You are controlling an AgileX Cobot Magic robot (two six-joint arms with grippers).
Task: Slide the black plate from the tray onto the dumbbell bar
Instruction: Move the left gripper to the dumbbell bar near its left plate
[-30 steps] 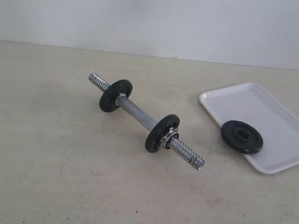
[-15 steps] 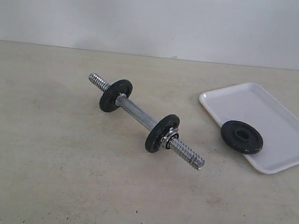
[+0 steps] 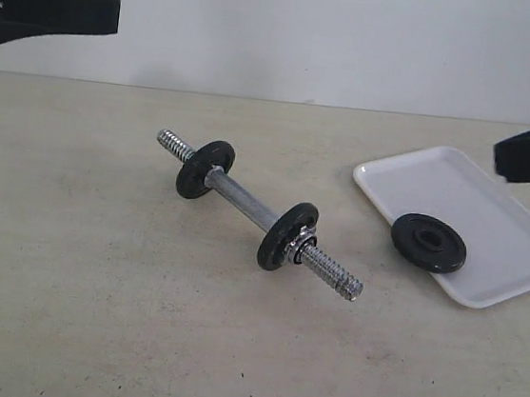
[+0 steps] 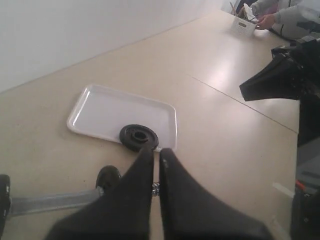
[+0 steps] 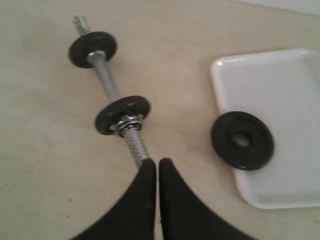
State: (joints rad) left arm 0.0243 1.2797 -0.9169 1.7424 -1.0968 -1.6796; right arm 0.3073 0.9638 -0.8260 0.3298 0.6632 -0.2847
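While the left gripper (image 4: 156,151) and right gripper (image 5: 157,162) hang closed and empty, the right should open before dropping: the plate (image 5: 242,140) lies flat at the tray (image 5: 280,85) edge, below and beside its tips. Pinch the rim, then aim the hole at the bar's (image 5: 108,80) threaded end.

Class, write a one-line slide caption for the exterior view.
Black plate rests on the tray's edge; dumbbell bar lies on the table beside it.

Beige table (image 3: 87,332), white wall (image 3: 313,31) behind; person (image 4: 292,15) in grey beside white box (image 4: 243,26), far end.
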